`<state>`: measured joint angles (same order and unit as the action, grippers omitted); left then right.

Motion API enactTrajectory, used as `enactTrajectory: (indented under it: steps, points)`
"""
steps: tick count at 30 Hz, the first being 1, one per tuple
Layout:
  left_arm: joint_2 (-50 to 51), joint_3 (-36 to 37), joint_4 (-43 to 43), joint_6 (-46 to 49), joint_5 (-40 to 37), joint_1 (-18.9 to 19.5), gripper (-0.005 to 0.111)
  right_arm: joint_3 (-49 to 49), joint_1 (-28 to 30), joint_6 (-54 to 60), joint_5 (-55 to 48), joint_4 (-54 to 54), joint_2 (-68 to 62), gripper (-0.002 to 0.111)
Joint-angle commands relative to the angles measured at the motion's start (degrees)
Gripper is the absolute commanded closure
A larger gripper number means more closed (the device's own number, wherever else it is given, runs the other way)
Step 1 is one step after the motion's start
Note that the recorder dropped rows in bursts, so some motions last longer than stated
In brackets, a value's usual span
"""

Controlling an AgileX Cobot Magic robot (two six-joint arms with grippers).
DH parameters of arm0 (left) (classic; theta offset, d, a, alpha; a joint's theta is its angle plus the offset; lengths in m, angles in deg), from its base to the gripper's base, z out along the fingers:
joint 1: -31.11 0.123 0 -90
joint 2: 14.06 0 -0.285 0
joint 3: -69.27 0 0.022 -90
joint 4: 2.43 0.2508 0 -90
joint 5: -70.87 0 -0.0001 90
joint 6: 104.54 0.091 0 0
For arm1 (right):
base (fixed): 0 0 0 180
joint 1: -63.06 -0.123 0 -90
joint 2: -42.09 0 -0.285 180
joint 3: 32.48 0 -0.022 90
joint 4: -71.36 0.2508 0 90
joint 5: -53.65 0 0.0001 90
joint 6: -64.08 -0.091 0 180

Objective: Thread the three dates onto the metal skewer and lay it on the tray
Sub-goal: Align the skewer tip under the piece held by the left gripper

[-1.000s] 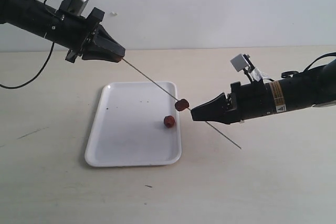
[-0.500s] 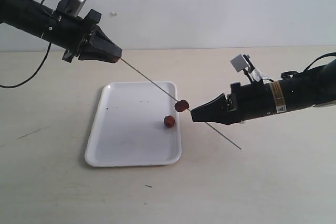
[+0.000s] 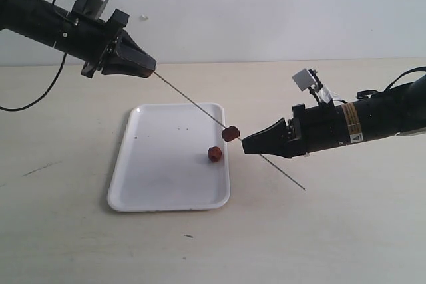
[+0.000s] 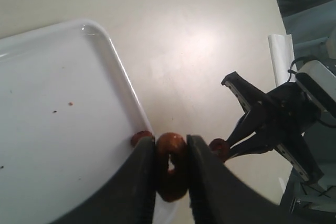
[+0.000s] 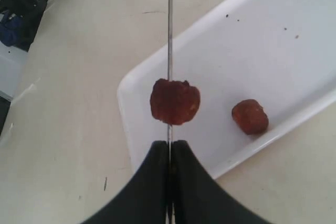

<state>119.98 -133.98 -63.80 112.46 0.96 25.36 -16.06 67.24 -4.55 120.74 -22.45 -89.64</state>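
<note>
Skewer [image 3: 193,103] slants across tray [image 3: 153,184] right edge, high end at left gripper [image 3: 153,71], which clamps end date [image 4: 170,169]. Right gripper [image 3: 245,143] pinched tight on skewer just below threaded date [image 3: 230,133]. Third date [image 3: 214,153] loose on tray, just inside right rim, nearer right gripper.

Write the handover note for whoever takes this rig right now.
The left gripper is closed on the held date at the upper end of the metal skewer; whether that date is pierced cannot be told.
The right gripper is shut on the skewer, holding it slanted in the air.
The threaded date sits on the skewer just ahead of the right gripper.
The loose date lies on the tray near its right rim.
Done: one date on.
Left: seat the held date, thread the loose one, lay the skewer on the tray.
</note>
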Motion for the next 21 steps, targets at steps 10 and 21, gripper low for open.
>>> enactTrajectory:
  steps: [10,21]
  points:
    - [-0.59,-0.06,-1.64,0.24,-0.06,-0.52,0.086,-0.15,0.14,-0.11,-0.10,1.57,0.25,0.108]
    - [-0.59,-0.06,-0.91,0.24,-0.06,-1.93,0.086,-0.15,-0.20,1.27,1.50,1.78,0.25,0.108]
